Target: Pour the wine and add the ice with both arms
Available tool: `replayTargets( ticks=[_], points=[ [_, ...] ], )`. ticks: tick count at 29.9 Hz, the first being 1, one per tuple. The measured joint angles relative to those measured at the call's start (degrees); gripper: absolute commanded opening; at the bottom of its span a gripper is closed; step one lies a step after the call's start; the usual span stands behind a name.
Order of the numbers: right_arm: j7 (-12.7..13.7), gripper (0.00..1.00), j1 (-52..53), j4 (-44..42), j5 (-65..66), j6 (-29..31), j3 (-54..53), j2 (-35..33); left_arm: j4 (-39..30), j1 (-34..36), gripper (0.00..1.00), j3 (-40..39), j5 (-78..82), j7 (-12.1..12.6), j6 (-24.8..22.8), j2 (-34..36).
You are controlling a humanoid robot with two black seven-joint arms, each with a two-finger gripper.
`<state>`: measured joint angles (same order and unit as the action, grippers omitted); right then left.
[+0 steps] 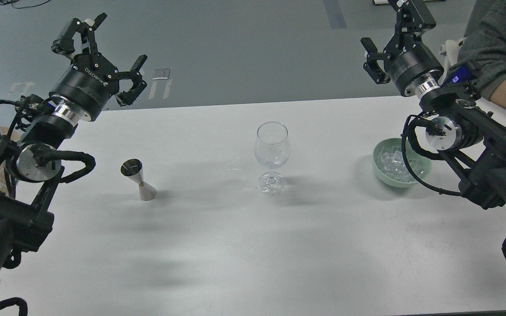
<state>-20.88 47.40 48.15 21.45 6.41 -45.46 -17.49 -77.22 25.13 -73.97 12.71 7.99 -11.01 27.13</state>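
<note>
A steel jigger (138, 179) stands upright on the white table (235, 254), left of centre; I cannot see any wine in it. An empty clear stemmed glass (272, 149) stands upright at the table's middle. Several ice cubes (391, 160) lie in a pale green bowl (381, 172) at the right, partly behind my right arm's cable. My left gripper (119, 41) is open and empty, raised above the table's far left edge, well behind the jigger. My right gripper (388, 27) is open and empty, raised behind the bowl, with one finger reaching the top edge of the view.
A person's grey-sleeved arm (490, 35) rests at the table's far right corner, close to my right arm. Grey floor lies beyond the table's far edge. A few small wet spots (234, 169) lie left of the glass.
</note>
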Motion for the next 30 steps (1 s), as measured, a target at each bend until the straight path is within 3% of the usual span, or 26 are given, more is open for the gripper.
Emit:
replayTargets(
  ticks=[6,9,14,20,30],
  points=[
    [0.0,1.0,-0.2,0.0,0.0,-0.1,-0.1,0.1,-9.8,-11.5,0.95,-10.2,-4.2,13.2,2.9,0.1],
    [0.0,1.0,-0.3,0.0,0.0,-0.2,-0.1,0.2,-13.1,-17.4,0.95,-14.9,-5.7,17.4,3.1,-1.9],
    [0.0,1.0,-0.3,0.0,0.0,-0.2,-0.1,0.1,-14.4,-26.8,0.94,-21.6,-6.6,18.8,2.9,-6.0],
    [0.0,1.0,-0.7,0.0,0.1,-0.2,0.0,0.5,-14.4,-37.1,0.94,-22.5,-6.7,18.9,2.5,-9.0],
    [0.0,1.0,-1.1,0.1,0.2,-0.3,0.0,0.2,-10.2,-37.9,0.94,-21.6,-5.9,18.6,1.8,-15.5]
  ],
)
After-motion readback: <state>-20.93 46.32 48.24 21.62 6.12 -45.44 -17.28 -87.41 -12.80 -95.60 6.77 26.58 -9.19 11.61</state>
